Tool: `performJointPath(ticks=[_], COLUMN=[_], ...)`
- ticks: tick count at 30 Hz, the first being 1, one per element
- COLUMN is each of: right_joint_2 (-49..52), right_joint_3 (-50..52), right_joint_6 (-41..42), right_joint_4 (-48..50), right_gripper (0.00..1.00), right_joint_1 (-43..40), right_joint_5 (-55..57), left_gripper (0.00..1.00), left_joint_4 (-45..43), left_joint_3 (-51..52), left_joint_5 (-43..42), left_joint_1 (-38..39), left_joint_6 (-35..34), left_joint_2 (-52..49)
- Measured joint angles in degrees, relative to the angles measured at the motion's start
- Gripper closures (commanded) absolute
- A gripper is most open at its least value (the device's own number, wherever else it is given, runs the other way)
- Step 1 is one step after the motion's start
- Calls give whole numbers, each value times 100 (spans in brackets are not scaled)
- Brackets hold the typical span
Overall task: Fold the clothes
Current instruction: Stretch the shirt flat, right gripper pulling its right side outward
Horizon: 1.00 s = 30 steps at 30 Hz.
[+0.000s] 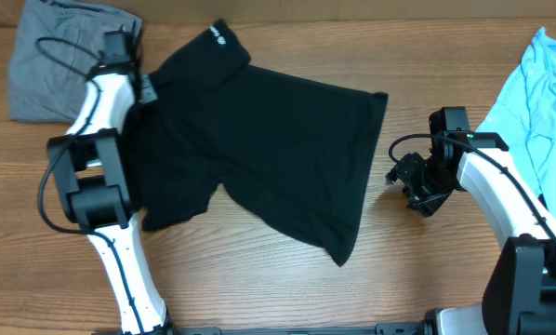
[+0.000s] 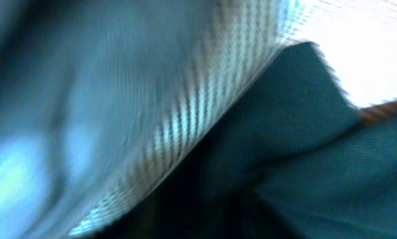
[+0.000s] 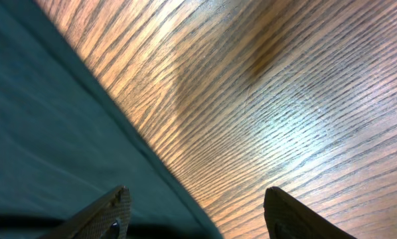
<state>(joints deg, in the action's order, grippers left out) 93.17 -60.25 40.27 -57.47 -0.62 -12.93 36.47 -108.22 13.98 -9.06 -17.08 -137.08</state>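
The black T-shirt [image 1: 269,140] lies spread on the wooden table [image 1: 427,56], its white sleeve logo [image 1: 217,36] at the top. My left gripper [image 1: 144,88] sits at the shirt's left edge. Cloth [image 2: 305,133] fills the left wrist view and hides the fingers. My right gripper [image 1: 406,177] is open and empty, low just off the shirt's right edge. In the right wrist view its jaws [image 3: 197,196] straddle that edge, one finger over the black cloth [image 3: 46,133] and one over bare wood. The grey garment [image 1: 50,56] lies at the far left. The light-blue shirt [image 1: 543,102] lies at the far right.
The left arm's links [image 1: 97,186] stand over the shirt's left side. The right arm [image 1: 501,195] reaches in from the lower right, next to the light-blue shirt.
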Motion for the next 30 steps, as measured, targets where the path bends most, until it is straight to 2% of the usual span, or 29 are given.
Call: performJointPath(ticks=[4,12,17,20,26,30], right_joint_2=[0,0,0,2,151,448], right_joint_3=[0,2,7,4,4,4], right_joint_6=[-4,-9,-133,-197,-240,-264], right_joint_4=[131,1040,1786,1969,1928,1928], right_gripper=[28,27,60,73,76,83], right_joint_1=[70,457,664,691,710,837], right_joint_5=[-17,-28,-15,7,162,201], left_gripper=[22,18,16,0,0,0], left_joint_4=[138,1207,2118,2492,2826,2916], left_joint_3=[-59,-730,-1823,-2269,-2398,-2398], left_joint_5=[46,66,-308,-658,-1259,-1429], left_joint_1=[-120,37,282,457,715,798], left_joint_6=[-87,-76,-79,-83,-79,-79], left_joint_2=[2,-4,-9,-9,-9,-9])
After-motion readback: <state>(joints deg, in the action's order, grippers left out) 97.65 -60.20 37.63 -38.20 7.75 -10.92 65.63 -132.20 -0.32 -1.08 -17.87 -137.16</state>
